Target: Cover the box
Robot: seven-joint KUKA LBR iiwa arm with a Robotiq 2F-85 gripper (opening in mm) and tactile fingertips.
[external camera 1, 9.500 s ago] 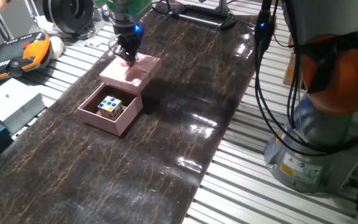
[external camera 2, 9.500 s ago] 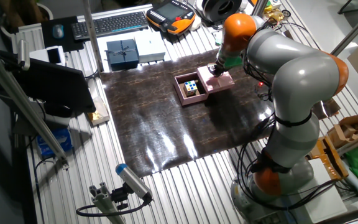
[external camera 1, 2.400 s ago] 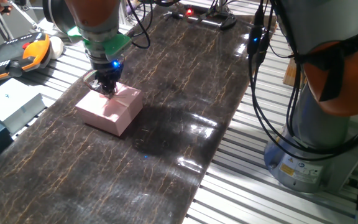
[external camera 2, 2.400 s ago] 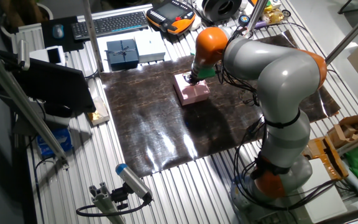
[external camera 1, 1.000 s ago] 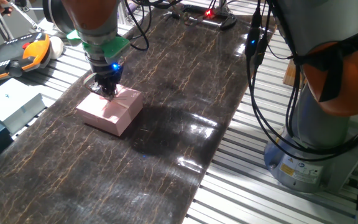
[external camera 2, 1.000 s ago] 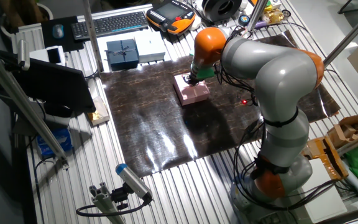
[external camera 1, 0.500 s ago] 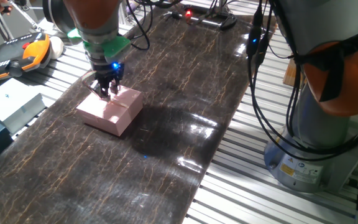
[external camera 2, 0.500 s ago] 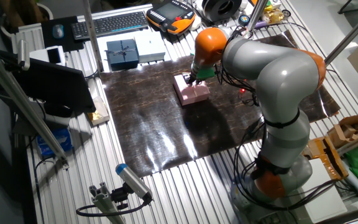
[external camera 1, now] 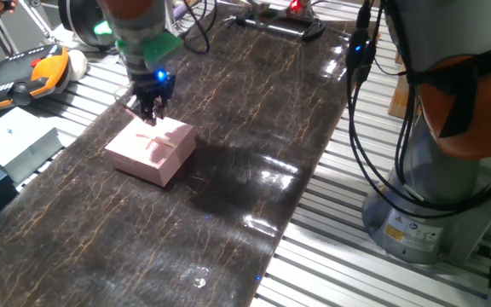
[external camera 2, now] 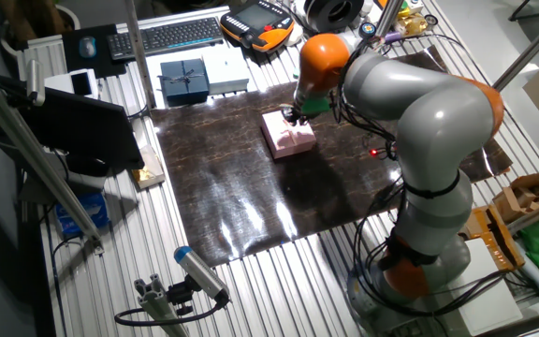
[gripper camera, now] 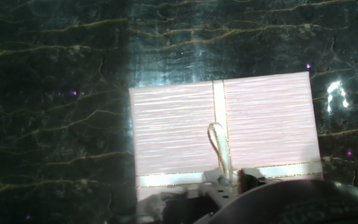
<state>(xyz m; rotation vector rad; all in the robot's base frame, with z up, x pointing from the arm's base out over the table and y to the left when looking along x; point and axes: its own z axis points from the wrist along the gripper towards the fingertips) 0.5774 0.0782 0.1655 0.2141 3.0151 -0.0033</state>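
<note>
The pink lid [external camera 1: 153,141] with a thin ribbon and bow sits flat on the box and closes it, so the box's brown lining is hidden. Together they read as one closed pink block in the other fixed view [external camera 2: 288,140] on the dark mat. My gripper [external camera 1: 150,112] hangs just above the lid's far edge with its fingers slightly apart and holds nothing. It also shows in the other fixed view [external camera 2: 294,116]. In the hand view the lid [gripper camera: 179,130] fills the middle, with the bow loop [gripper camera: 219,146] just ahead of my fingertips.
A dark marbled mat [external camera 1: 254,119] covers the slatted table. An orange-black teach pendant [external camera 1: 20,72] and a flat white box [external camera 1: 20,141] lie at the left. A dark blue gift box [external camera 2: 183,80] and a keyboard [external camera 2: 162,36] sit behind. The robot base [external camera 1: 437,196] and cables stand at the right.
The lid went from beside the open box onto it. In the last second my fingers let go of the lid and the gripper rose slightly.
</note>
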